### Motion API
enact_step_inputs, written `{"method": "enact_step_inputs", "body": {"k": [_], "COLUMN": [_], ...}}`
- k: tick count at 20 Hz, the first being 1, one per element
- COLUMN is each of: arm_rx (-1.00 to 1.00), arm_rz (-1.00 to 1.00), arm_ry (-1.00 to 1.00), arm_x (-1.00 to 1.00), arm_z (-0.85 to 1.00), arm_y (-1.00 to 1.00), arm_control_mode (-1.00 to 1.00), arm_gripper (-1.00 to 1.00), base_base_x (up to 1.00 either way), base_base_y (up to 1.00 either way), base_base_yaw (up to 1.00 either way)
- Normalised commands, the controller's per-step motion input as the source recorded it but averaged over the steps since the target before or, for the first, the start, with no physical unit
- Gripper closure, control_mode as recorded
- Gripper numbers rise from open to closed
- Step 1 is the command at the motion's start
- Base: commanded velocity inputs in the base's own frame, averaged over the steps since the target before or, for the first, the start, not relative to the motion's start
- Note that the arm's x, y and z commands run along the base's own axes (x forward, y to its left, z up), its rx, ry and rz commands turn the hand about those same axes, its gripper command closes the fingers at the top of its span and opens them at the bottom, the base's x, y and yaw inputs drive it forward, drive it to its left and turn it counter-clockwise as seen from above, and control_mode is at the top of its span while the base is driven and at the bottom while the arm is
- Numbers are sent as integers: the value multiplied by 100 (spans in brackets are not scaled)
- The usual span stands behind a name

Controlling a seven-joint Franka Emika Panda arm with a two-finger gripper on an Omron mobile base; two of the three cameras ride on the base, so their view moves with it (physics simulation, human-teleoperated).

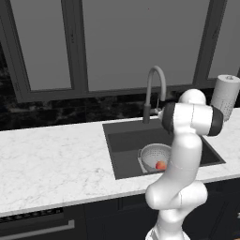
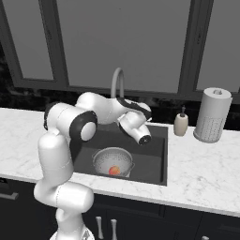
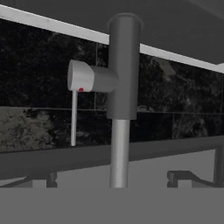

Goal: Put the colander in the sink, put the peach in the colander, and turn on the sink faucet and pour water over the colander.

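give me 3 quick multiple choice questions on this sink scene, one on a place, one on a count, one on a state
1. Where is the small round orange-red peach?
A. in the silver perforated metal colander
B. on the marble counter
C. in the claw

2. How many peaches are there?
A. three
B. one
C. two

3. How does the tall grey gooseneck faucet stand?
A. pouring water
B. lying flat
C. dry, no water running

Answers:
1 A, the fruit lies inside the colander in the dark rectangular sink.
2 B, a single fruit shows.
3 C, no stream falls from the spout.
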Motion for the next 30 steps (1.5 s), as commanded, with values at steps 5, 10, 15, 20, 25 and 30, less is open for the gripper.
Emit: {"method": "enact_step_inputs", "body": {"k": [5, 10, 15, 20, 25, 30], "arm_rx": [0, 0, 0, 0, 1, 1], "arm_rz": [0, 0, 0, 0, 0, -1], "arm_ry": [0, 1, 1, 1, 0, 0], "arm_x": [28, 38, 36, 31, 23, 25], "arm_z": [-12, 0, -4, -23, -26, -11], "arm_y": [0, 0, 0, -5, -14, -8], "arm_control_mode": [-100, -100, -100, -100, -100, -100], "arm_gripper": [-100, -100, -100, -100, -100, -100], "base_base_x": [0, 0, 0, 0, 0, 0], "base_base_y": [0, 0, 0, 0, 0, 0], "base_base_yaw": [0, 0, 0, 0, 0, 0]}}
